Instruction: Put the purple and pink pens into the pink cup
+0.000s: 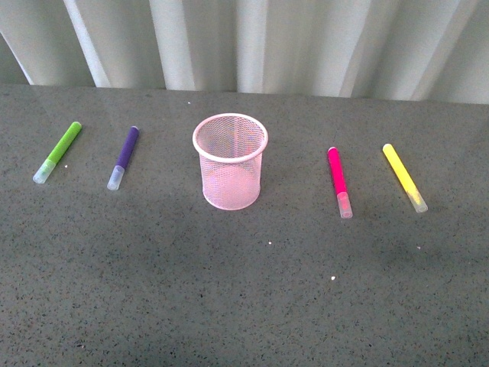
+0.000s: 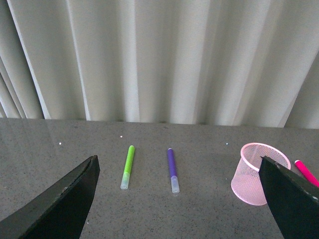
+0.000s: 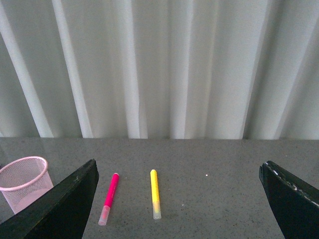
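Pink mesh cup (image 1: 230, 162) stands upright mid-bench with no pen in it. Purple pen (image 1: 124, 157) lies toward the bench's left edge and pink pen (image 1: 338, 182) toward the right edge, both apart from the cup. Left gripper (image 2: 178, 160) and right gripper (image 3: 178, 164) are spread wide, holding nothing. Judged: no pick begun. Next move: lower the jaws astride a pen barrel.

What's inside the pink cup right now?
Nothing shows inside the cup, only its own mesh wall. Nothing sticks out over the rim. The very bottom is hidden behind the near wall.
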{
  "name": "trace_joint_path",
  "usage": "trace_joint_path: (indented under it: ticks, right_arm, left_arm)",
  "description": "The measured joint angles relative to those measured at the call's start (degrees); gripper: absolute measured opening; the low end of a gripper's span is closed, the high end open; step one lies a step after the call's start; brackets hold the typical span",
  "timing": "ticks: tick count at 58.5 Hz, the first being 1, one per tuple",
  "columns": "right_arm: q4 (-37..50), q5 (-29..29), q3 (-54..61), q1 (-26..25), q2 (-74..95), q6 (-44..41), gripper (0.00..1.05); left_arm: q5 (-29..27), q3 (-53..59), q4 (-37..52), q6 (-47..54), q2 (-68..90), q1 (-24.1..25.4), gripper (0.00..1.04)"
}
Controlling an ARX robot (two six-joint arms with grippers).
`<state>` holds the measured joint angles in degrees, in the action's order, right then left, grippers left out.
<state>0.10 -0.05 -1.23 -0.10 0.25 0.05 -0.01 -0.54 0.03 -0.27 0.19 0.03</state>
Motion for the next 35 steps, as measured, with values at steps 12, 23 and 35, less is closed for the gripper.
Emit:
trace_joint_path:
  ticks: [12,23,35]
  right_arm:
    - [0.0,0.0,0.0,0.0,0.0,0.0,0.98]
    - [0.0,0.0,0.0,0.0,0.0,0.0,0.98]
    - [0.0,0.0,0.0,0.0,0.0,0.0,0.98]
  left_arm:
    - [0.0,0.0,0.0,0.0,0.0,0.0,0.98]
    - [0.0,0.0,0.0,0.0,0.0,0.0,0.98]
    - [0.0,0.0,0.0,0.0,0.0,0.0,0.98]
